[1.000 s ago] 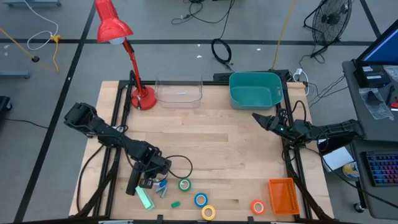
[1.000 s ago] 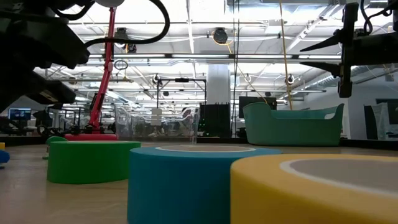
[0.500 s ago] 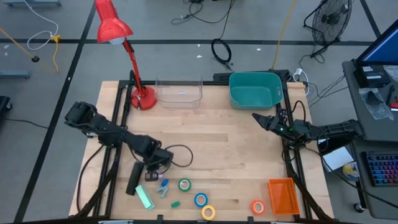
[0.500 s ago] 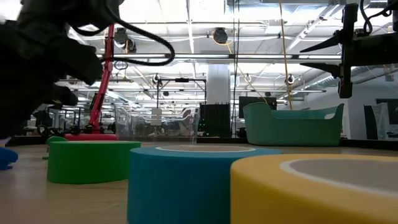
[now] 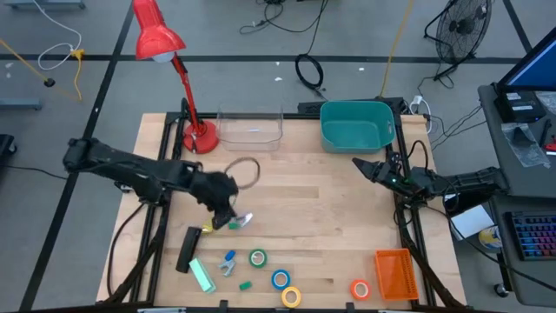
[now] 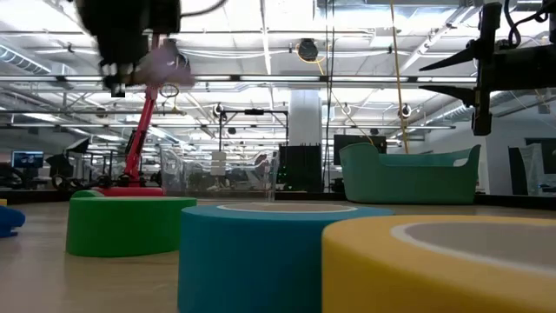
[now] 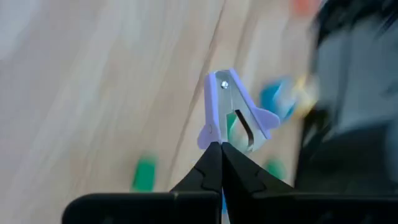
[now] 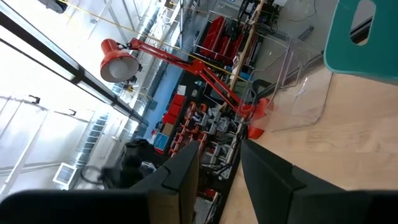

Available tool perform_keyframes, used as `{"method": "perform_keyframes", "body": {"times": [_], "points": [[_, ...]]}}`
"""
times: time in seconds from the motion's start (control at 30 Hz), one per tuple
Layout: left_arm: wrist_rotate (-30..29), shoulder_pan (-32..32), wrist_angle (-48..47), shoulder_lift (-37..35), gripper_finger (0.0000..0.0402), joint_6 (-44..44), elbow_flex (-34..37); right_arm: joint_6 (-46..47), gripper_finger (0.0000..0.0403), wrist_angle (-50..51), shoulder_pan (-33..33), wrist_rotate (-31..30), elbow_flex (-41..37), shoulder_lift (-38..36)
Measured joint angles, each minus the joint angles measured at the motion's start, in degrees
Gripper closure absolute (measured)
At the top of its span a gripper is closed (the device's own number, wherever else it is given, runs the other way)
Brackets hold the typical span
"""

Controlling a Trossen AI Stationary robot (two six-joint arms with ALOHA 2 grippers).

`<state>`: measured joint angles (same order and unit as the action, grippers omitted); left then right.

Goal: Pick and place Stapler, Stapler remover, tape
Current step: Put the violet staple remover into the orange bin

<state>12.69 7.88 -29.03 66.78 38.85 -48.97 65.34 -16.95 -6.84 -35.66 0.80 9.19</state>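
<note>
Stapler [image 5: 186, 249], black, lay flat near the table's [image 5: 321, 200] front-left edge at about 7 o'clock from centre, with a light-green bar-shaped object [image 5: 202, 276] just beside it toward the front. Left gripper [image 5: 228, 221] was raised above the board at roughly 8 o'clock, fingers pressed together and pinching the stapler remover [image 7: 233, 112], a pale purple claw type, which hung clear of the surface. Tape rolls sat along the front edge from 7 to 5 o'clock: green roll [image 5: 258, 257], blue roll [image 5: 280, 280], yellow roll [image 5: 291, 296] and, well apart, orange roll [image 5: 360, 289]. Teal bin [image 5: 356, 126] stood at 1 o'clock. Right gripper [image 5: 356, 163] hovered at 3 o'clock, fingers parted and holding nothing
</note>
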Motion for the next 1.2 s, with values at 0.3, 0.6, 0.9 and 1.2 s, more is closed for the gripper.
{"method": "perform_keyframes", "body": {"times": [0.3,0.6,0.9,1.2], "points": [[-3.19,-6.63,29.07,-1.99,0.0401,2.39,-0.1,1.37,0.0289,-8.07,-0.03,6.0,-0.01,1.59],[-9.97,-10.83,32.46,8.71,0.0401,-6.77,-5.35,2.56,0.0261,-18.16,-0.04,7.1,3.77,11.96],[-21.39,-9.77,10.06,21.11,0.0401,-23.11,-29.82,9.84,0.0143,-18.5,0.1,3.05,13.05,29.26],[-20.23,-9.26,2.76,26.06,0.0401,-25.69,-36.0,12.01,0.0103,-22.0,1.01,7.3,14.67,36.06]]}}
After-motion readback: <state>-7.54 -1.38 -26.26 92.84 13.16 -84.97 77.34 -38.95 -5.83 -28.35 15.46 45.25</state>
